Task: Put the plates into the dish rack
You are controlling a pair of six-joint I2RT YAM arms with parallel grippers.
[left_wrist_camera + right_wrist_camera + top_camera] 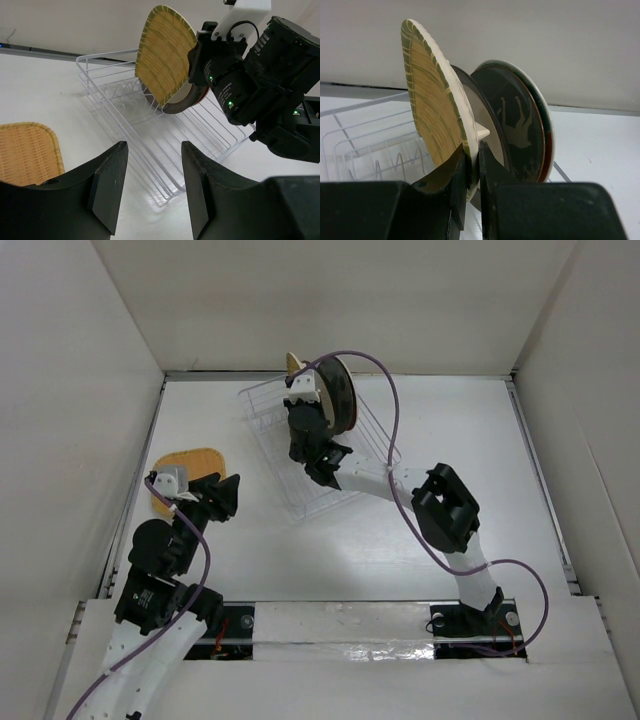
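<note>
My right gripper [471, 150] is shut on the lower rim of the yellow woven oblong plate [432, 100], holding it upright over the far end of the dish rack [300, 455]. Right behind it stand the dark grey deer plate [517, 125] and the red-and-teal plate [546, 135], on edge in the rack. Another round plate [472, 102] shows between the yellow one and them. The orange woven plate [185, 462] lies flat on the table at the left. My left gripper [152, 150] hovers open and empty beside it, facing the rack [150, 135].
White walls close in the table on the left, back and right. The rack sits at an angle near the back middle. The right arm [445, 505] stretches across the table's middle right, with a purple cable looping over it.
</note>
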